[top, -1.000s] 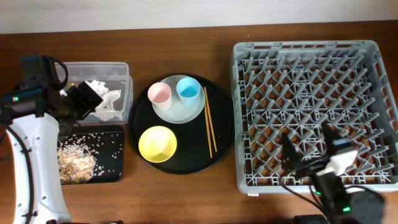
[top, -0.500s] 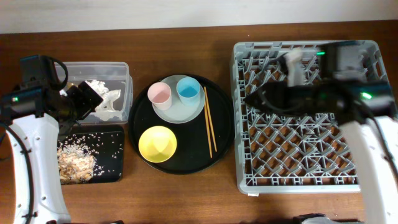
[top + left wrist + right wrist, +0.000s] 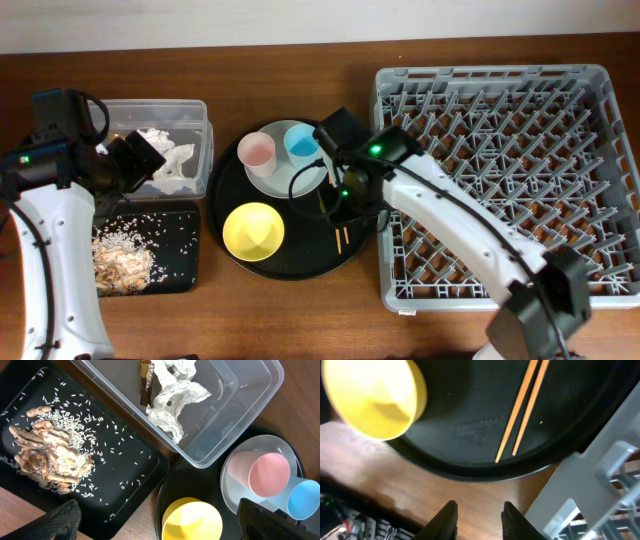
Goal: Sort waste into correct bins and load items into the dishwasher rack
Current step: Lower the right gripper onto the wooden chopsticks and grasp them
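Right end effector (image 3: pixel 479 521) partly open and empty, chopsticks (image 3: pixel 517 410) just ahead of it, lying on round black tray (image 3: pixel 465 420)

Table (image 3: pixel 300 320), overhead view. Rack (image 3: pixel 490 75) fills the right side. Round tray (image 3: pixel 300 258) sits mid-table, just left of the rack.

On the round tray:
- Plate (image 3: pixel 290 178) at the back, with the left cup (image 3: pixel 256 150) and right cup (image 3: pixel 302 142) standing on it side by side.
- Bowl (image 3: pixel 253 231) in front of the plate, toward the left.
- Chopsticks (image 3: pixel 522 410) lie side by side along the right part, between the plate and the rack.

Far left: tub (image 3: pixel 195 110) at the back, shallow tray (image 3: pixel 188 272) directly in front of it, both just beside the round tray. Tissues (image 3: pixel 170 160) and wrapper (image 3: pixel 145 382) lie in the tub. Rice and scraps (image 3: pixel 125 255) are in the shallow tray, heaped at its left end.
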You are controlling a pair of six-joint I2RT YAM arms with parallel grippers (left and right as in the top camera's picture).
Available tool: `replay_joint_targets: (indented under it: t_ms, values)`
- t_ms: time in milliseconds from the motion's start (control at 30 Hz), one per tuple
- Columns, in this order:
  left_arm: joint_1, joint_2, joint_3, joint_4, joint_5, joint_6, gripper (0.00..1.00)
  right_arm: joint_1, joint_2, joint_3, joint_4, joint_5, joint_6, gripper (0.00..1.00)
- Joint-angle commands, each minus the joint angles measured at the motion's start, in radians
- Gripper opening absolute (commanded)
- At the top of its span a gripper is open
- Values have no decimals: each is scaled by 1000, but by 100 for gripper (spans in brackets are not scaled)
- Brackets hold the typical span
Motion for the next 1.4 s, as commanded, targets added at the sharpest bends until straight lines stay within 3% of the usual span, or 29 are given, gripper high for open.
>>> replay_joint_targets:
  t_ms: [0,467,667,733,933,1067,1300,1367]
  values:
    - [2,-17,6,-1,3,2,99,6,46,-56,42,22,35,31]
    - [2,-17,6,-1,2,2,99,6,48,-502,695,72,52,32]
    - [3,-17,6,-1,3,2,99,7,48,-510,716,120,84,27]
    - [2,-17,6,-1,3,2,99,7,48,-514,716,120,84,16]
    - [2,-17,6,-1,3,2,99,40,48,-519,705,122,158,4]
    - [2,-17,6,-1,3,2,99,59,39,-513,701,136,188,4]
    - [2,-17,6,-1,3,2,99,58,-200,-478,626,148,192,4]
    - [2,-17,6,-1,2,2,99,58,-332,-478,577,248,192,4]
